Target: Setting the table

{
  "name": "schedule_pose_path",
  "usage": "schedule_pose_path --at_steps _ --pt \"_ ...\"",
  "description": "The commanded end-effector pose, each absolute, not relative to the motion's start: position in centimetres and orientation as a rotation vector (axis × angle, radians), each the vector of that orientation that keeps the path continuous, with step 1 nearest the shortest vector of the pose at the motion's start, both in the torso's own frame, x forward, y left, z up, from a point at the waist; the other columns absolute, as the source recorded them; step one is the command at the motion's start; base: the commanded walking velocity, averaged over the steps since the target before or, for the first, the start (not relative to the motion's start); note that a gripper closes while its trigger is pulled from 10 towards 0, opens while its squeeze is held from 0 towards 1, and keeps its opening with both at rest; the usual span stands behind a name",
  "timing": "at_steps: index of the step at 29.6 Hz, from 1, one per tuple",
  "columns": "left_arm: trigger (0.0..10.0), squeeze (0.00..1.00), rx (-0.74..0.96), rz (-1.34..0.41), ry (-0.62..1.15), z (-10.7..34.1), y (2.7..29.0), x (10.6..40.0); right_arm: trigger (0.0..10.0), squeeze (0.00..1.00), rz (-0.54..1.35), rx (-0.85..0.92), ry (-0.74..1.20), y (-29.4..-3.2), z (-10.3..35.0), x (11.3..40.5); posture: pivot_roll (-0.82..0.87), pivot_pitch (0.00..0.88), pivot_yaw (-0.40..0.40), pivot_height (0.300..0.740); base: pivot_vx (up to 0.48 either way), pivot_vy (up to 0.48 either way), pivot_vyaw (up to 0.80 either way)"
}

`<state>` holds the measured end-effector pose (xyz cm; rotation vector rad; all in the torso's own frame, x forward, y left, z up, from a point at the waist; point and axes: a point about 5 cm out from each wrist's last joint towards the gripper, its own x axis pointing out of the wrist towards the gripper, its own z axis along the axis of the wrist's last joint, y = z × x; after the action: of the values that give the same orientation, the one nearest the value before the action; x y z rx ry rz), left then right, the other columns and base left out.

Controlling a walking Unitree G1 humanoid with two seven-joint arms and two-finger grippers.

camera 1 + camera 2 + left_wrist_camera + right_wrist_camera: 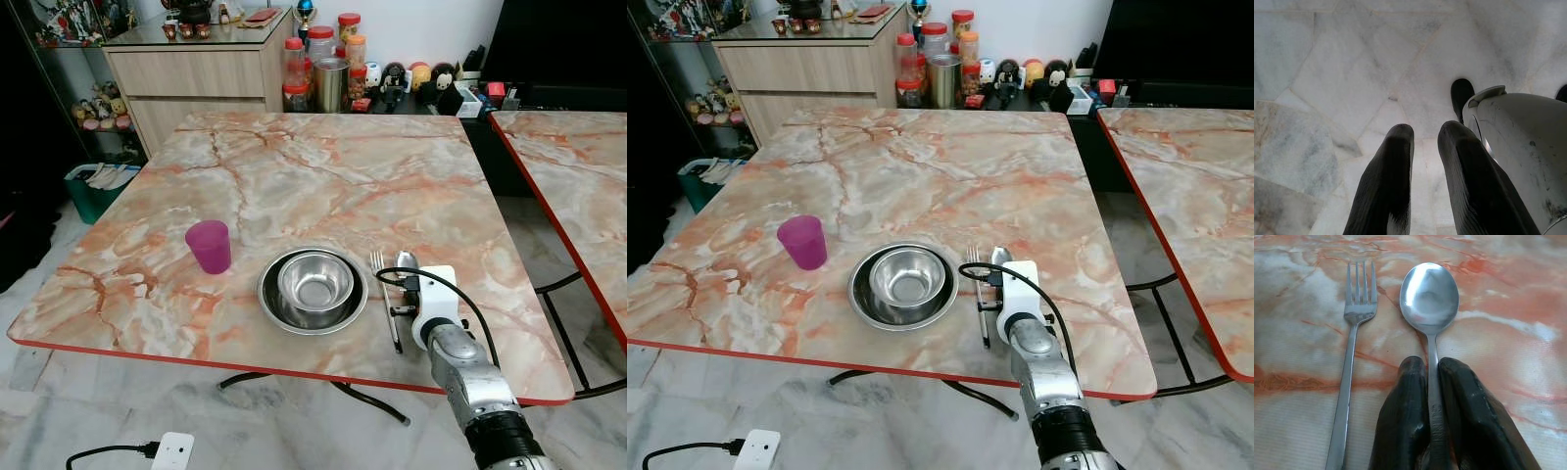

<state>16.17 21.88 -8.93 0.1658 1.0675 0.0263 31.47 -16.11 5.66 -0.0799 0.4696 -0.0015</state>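
Right gripper [1432, 377]: arm stretched forward over table [294, 166] edge, fingers clamped on spoon [1430, 298] handle; spoon lies beside fork [1352, 342], right of bowl [314, 281]. Left gripper [1422, 161]: hanging, slightly parted.

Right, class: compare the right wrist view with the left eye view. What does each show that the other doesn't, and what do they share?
Right wrist view alone: the right gripper shut on the spoon's handle, seen close up, with its black fingers on either side of it.

Left eye view alone: the purple cup, the steel bowl sitting in a steel plate, the jars and figurines behind the table, and a second table on the robot's right.

Both: the spoon, the fork lying beside it, and the marble-patterned table.
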Motion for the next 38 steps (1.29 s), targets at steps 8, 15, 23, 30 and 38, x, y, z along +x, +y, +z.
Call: schedule_pose_path --at_steps 8,15,23,30,38 --pt "10.0 0.0 0.16 0.033 1.084 -9.0 22.1 16.0 10.0 1.0 0.002 -0.072 0.458 -15.9 6.1 31.6 0.05 0.0 0.024 0.728 0.0 0.0 0.0" --pt "10.0 0.0 0.141 0.044 1.071 -9.0 22.1 16.0 10.0 0.0 -0.032 -0.069 0.225 -16.2 9.2 32.5 0.05 0.0 0.024 0.728 0.0 0.0 0.0" --pt "10.0 0.0 0.134 0.047 1.056 -8.9 22.1 16.1 10.0 0.0 -0.075 -0.007 -0.002 -16.6 12.6 33.2 0.06 0.0 0.023 0.728 0.0 0.0 0.0" --pt "10.0 0.0 0.121 0.053 1.046 -8.9 22.0 16.1 10.0 0.0 -0.037 0.022 -0.1 -15.9 13.7 33.2 0.06 0.0 0.021 0.728 0.0 0.137 0.0" --pt "10.0 0.0 0.113 0.055 1.041 -8.9 22.0 16.0 10.0 0.0 -0.073 -0.004 -0.145 -16.3 14.3 33.2 0.05 0.0 0.02 0.728 0.0 0.48 0.0"
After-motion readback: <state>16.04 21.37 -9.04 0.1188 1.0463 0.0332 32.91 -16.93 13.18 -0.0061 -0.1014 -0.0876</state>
